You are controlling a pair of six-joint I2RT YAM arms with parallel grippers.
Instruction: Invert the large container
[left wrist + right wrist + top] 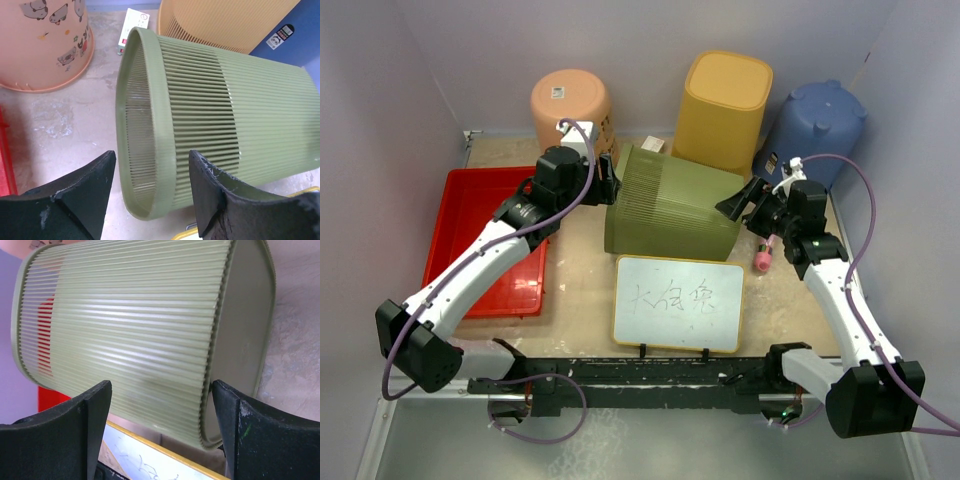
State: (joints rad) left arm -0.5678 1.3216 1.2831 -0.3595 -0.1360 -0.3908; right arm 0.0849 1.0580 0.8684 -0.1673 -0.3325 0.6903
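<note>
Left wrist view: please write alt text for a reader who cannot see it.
A green ribbed bin lies on its side on the table, mouth facing left, its rim framed by the open black jaws below. Behind it stand a pink bucket and a yellow bin.

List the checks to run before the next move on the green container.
1. Green container lying on its side, mouth toward the left arm: ok.
2. Left end effector open, rim between its fingers: ok.
3. Right end effector open at the base end: ok.
4. Firm hold on the container: not ok, neither end effector is closed on it.
5. Room to tip it over: cannot tell; whiteboard and yellow bin sit close.
</note>
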